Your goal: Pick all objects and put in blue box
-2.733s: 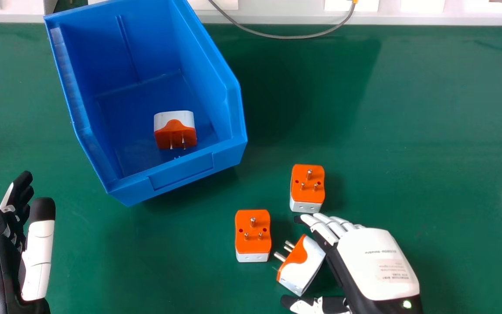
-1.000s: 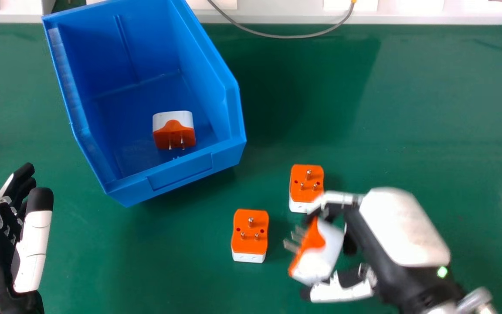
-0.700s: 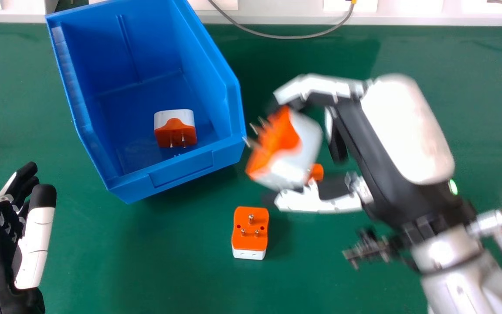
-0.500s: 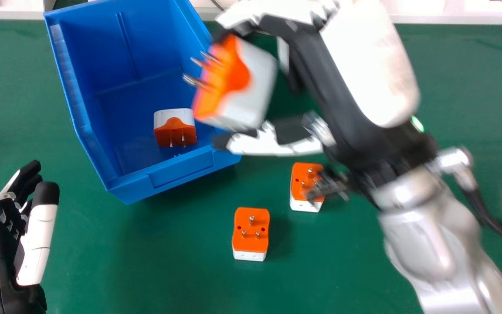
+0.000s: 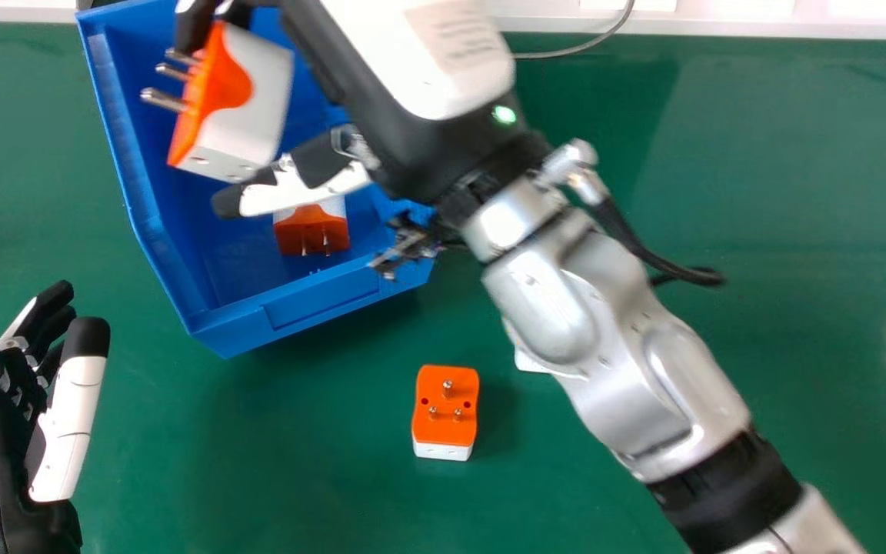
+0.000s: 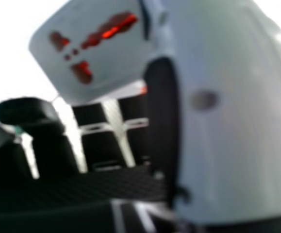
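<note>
In the head view my right hand [image 5: 420, 58] is over the blue box [image 5: 320, 306], its fingers and thumb pinching an orange and white adapter [image 5: 247, 111] whose pins point left. The same adapter [image 6: 94, 53] shows in the right hand view between the fingers and thumb of my right hand [image 6: 227, 116]. A second adapter [image 5: 312, 229] lies on the box floor, partly hidden by the thumb. On the green table another adapter [image 5: 445, 406] stands pins up. The white edge of one more adapter [image 5: 529, 363] peeks out from under my right forearm. My left hand [image 5: 8, 454] rests open at the lower left.
The silver right forearm [image 5: 612, 369] crosses the head view from the lower right toward the box, with a black cable looping beside the wrist. A grey cable [image 5: 574, 48] hangs at the far edge of the green table [image 5: 258, 477], before a white ledge [image 5: 758, 19].
My right hand has picked up an adapter from the table and carried it up and left over the box. The left hand has shifted only slightly.
</note>
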Available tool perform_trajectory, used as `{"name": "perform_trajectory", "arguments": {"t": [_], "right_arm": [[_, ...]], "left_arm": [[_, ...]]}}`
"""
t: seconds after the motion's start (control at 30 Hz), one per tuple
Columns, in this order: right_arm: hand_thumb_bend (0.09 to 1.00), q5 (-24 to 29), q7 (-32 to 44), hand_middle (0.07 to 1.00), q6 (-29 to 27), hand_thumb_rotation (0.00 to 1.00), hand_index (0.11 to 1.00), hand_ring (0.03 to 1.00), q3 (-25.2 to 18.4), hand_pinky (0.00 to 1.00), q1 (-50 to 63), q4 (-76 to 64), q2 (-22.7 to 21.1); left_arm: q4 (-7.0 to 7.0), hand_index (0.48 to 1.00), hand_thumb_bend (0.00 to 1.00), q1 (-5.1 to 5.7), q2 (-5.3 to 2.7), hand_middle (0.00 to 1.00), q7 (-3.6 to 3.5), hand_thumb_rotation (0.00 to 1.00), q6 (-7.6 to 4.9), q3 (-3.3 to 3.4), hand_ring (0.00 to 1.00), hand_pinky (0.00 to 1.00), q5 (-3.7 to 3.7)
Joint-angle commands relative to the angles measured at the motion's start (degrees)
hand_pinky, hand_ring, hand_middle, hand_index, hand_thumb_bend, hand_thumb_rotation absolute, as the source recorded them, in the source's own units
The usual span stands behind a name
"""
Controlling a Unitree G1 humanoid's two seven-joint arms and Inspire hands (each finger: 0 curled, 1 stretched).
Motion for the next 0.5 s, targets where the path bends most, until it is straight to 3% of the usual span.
{"name": "perform_trajectory", "arguments": {"t": [0.0,0.27,0.4,0.47], "right_arm": [[0.488,-0.1,-2.9,0.236,0.8,0.13,0.472,0.159,0.2,0.10,-5.1,4.3,2.1],[0.490,-2.7,-8.4,0.276,4.4,0.13,0.472,0.195,2.9,0.13,-15.3,22.6,4.7],[0.490,-2.3,-10.5,0.432,6.0,0.13,0.482,0.345,3.9,0.22,-20.8,32.9,6.8],[0.490,-2.0,-11.4,0.462,6.6,0.13,0.484,0.379,4.3,0.26,-23.6,37.9,7.9]], "left_arm": [[-1.56,0.839,0.93,0.54,0.18,0.83,0.14,0.76,-0.66,0.28,0.83,0.82,0.00],[-2.57,0.839,0.93,0.90,-0.08,0.83,0.25,0.76,0.16,0.08,0.83,0.82,-0.22],[-2.69,0.839,0.94,0.84,-0.09,0.83,0.27,0.76,0.32,0.06,0.83,0.82,-0.36],[-2.86,0.838,0.94,0.91,-0.14,0.83,0.31,0.76,0.37,0.01,0.83,0.82,-0.29]]}}
